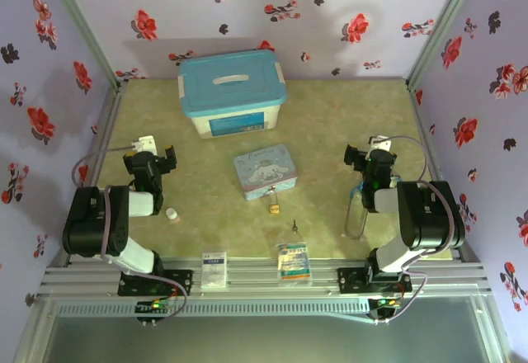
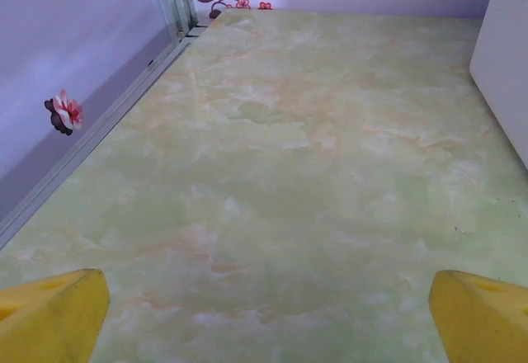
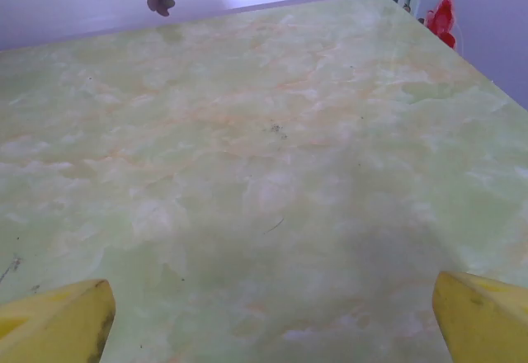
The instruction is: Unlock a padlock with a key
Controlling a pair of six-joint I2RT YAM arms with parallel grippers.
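Note:
The tiny brass padlock (image 1: pixel 273 207) lies on the table just below the light-blue cartoon tin (image 1: pixel 265 171). The thin dark key (image 1: pixel 294 226) lies a little to its lower right, apart from it. My left gripper (image 1: pixel 165 156) hovers at the left side of the table, far from both, its yellow fingertips (image 2: pixel 54 318) spread wide over bare tabletop. At the right side my right gripper (image 1: pixel 360 155) is open too, with its yellow fingertips (image 3: pixel 58 323) wide apart and nothing between them.
A blue-lidded storage box (image 1: pixel 233 92) stands at the back centre. A small white cylinder (image 1: pixel 172 214) sits near the left arm, a clear bottle (image 1: pixel 356 210) by the right arm. Two flat packets (image 1: pixel 214 268) (image 1: pixel 293 261) lie at the front edge. Floral walls enclose the table.

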